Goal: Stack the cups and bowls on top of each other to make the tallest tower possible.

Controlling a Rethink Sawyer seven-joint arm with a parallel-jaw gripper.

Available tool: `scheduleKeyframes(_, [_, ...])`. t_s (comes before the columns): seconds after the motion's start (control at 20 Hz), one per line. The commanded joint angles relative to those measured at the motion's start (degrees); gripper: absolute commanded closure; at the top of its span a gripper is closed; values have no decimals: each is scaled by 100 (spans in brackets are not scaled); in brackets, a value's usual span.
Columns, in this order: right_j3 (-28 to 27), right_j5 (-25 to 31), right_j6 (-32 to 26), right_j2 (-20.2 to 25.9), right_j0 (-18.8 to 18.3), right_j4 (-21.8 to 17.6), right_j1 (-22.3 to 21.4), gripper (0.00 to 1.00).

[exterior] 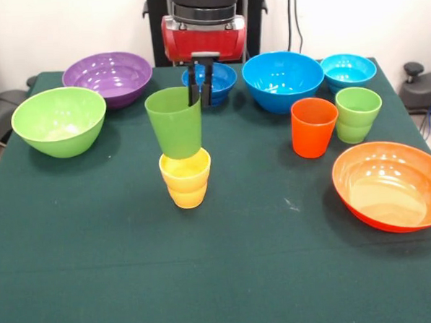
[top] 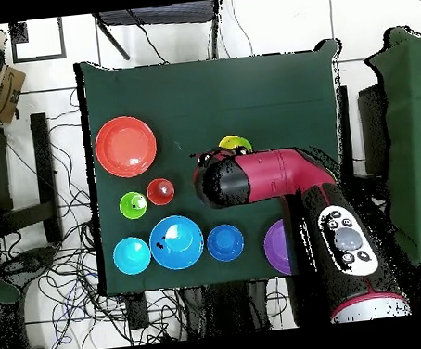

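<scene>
- Far row, left to right: first bowl (exterior: 108, 77), second bowl (exterior: 224, 78), third bowl (exterior: 282, 80), fourth bowl (exterior: 348, 69).
- Left bowl (exterior: 58, 120): nearer than the first bowl and to its left.
- Centre: top cup (exterior: 174, 124), tilted, at the bottom cup's (exterior: 186, 179) mouth.
- Right: inner cup (exterior: 314, 127) just beside outer cup (exterior: 358, 114).
- Near bowl (exterior: 390, 185): nearer than both, rightmost.

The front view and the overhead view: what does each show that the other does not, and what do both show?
Only the front view shows the gripper holding the green cup in the yellow cup, and the lime green bowl. Only the overhead view shows the floor cables around the table. Both show the orange bowl, the orange cup and the large blue bowl.
</scene>
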Motion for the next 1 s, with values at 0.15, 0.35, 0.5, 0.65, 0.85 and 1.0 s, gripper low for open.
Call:
scheduleKeyframes(0.15, [-286,-131,498,-33,124,-64,505,100])
scheduleKeyframes(0.35, [-304,-242,531,-87,159,-105,618,100])
scheduleKeyframes(0.5, [-358,-397,596,-154,217,-152,673,100])
scheduleKeyframes(0.65, [-342,-450,641,-200,264,-149,666,100])
scheduleKeyframes(0.85, [-367,-518,690,-255,331,-120,722,100])
scheduleKeyframes(1.0, [-424,-574,701,-297,372,-88,793,100])
